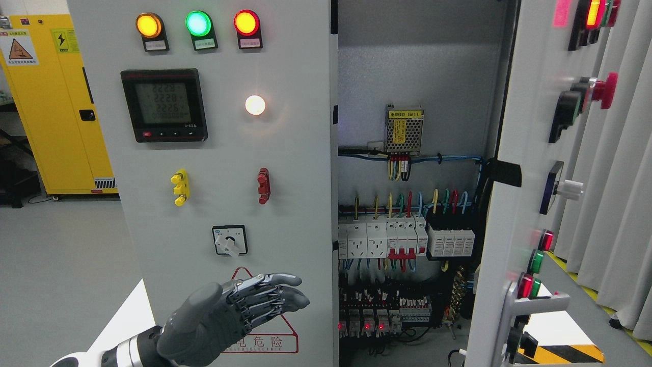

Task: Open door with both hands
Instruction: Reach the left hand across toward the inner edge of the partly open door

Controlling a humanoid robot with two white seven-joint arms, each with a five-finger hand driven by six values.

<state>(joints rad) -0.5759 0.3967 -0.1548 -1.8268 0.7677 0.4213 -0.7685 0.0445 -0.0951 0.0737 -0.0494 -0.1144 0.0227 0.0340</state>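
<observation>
Grey articulated left hand (pixel 239 316) is shown lower left, fingers (pixel 277 293) extended and held together, nothing grasped; tips are aimed toward the free edge of the closed grey steel left cabinet door (pixel 219 153), probably to hook it. Above the fingers: rotary selector switch (pixel 229 240), digital meter w/ black bezel (pixel 164 105), three indicator lamps (pixel 198 24). Right of the fingers: exposed breakers & wiring (pixel 407 239); beyond, grey right door (pixel 530 193) already swung open. Right hand not in view.
</observation>
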